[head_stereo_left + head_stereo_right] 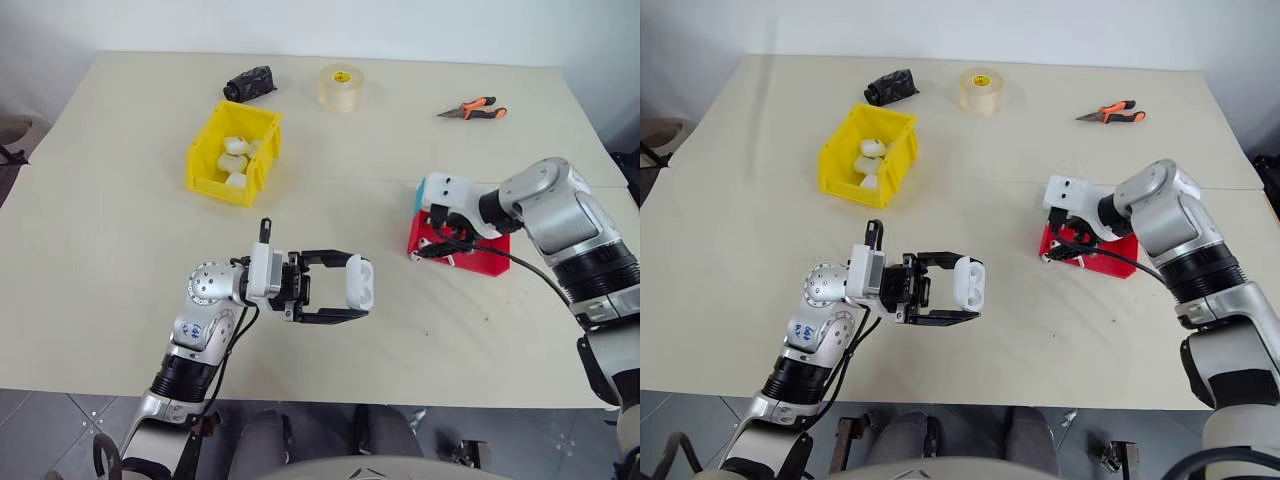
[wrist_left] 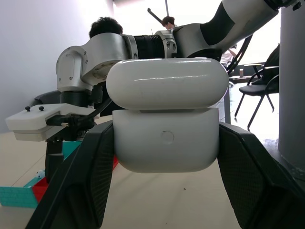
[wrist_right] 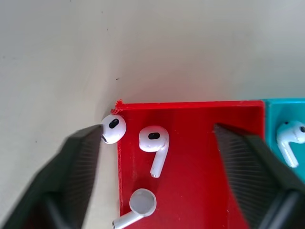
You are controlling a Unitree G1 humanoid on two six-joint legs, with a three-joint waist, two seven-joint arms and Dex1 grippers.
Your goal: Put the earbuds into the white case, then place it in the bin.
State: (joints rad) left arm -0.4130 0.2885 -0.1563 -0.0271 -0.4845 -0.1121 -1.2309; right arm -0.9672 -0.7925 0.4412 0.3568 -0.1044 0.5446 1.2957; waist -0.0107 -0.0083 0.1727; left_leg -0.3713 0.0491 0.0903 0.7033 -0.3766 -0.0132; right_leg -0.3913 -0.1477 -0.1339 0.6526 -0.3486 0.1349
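Left gripper (image 1: pixel 358 285) reaches sideways to the right, jaws clamped tight. Right gripper (image 3: pixel 162 157) angles steeply downward, jaws spread wide apart.

Fingers (image 3: pixel 76 167) spread over red tray (image 3: pixel 190 167); earbuds (image 3: pixel 153 140) inside.

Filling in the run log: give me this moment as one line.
left gripper: shut on glossy white case | right gripper: open over red tray | white earbuds: in tray | yellow bin: apart
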